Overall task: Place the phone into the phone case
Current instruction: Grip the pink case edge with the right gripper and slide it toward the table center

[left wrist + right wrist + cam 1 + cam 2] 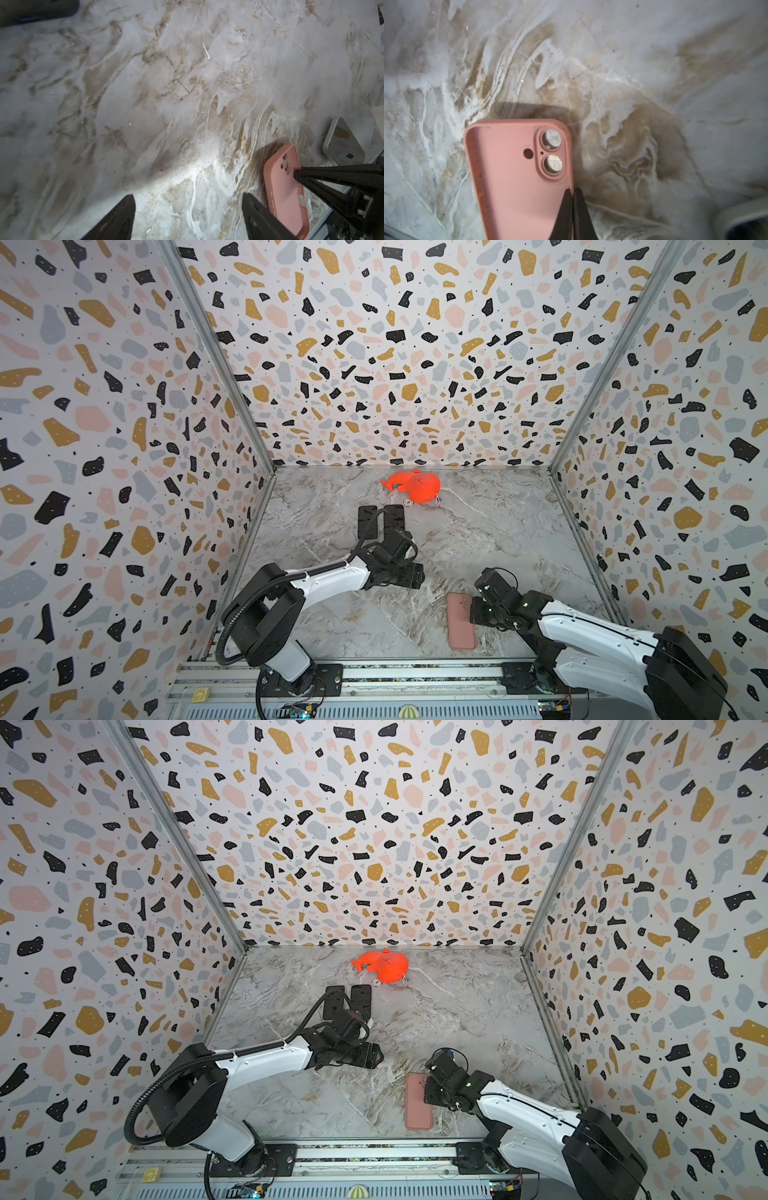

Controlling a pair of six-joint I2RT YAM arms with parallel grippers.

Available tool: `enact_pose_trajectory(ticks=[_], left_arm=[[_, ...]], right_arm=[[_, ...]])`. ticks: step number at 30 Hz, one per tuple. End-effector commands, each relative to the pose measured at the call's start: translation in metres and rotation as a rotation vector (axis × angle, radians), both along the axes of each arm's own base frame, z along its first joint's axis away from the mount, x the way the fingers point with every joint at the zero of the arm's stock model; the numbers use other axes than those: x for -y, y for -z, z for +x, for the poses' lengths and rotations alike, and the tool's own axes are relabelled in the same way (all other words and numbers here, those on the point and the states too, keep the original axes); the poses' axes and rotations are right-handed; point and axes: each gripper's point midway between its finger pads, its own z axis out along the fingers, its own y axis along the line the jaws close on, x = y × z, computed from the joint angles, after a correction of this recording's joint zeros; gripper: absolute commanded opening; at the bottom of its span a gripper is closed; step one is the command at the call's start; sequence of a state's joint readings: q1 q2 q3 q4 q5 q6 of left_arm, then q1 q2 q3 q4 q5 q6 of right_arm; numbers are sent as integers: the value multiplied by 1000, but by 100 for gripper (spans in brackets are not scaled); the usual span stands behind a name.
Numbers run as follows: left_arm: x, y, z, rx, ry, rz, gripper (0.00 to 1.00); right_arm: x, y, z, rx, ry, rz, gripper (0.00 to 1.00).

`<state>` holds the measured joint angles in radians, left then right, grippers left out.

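We pinch the unfilled phone case [461, 620] at the counter's [498, 531] 5 o'clock, right hand [573, 190] closed; left hand [188, 195] gapes, empty.

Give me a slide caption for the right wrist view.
Right gripper pinches the rim of the empty pink phone case on the marble table.

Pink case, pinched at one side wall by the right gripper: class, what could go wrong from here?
The right gripper is shut on only a thin wall of the case; if lifted, the case may twist or slip. The phone lies close beside that gripper, which could knock it.
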<state>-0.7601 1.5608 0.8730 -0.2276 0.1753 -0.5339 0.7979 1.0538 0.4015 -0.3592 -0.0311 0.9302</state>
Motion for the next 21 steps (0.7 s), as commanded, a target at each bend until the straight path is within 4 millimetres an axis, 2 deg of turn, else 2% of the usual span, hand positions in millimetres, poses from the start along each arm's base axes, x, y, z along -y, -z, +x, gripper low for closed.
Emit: enact_pose_trajectory(ticks=[1,9,14,21], left_arm=[[-4,-8,4,38,9,-18,81],[-12,-10,6,50,2,-22,81],[-14,-8,6,47,1,-25,81],[-20,-8,10,49,-7,-17,81]], right_arm=[[-15,-14,6,7,4,36,4],[-50,-12,8,-12,-70,27,6],[-64,-11,9,-19,-98,26,9],[-66,-15,9,-14,-107,25,25]])
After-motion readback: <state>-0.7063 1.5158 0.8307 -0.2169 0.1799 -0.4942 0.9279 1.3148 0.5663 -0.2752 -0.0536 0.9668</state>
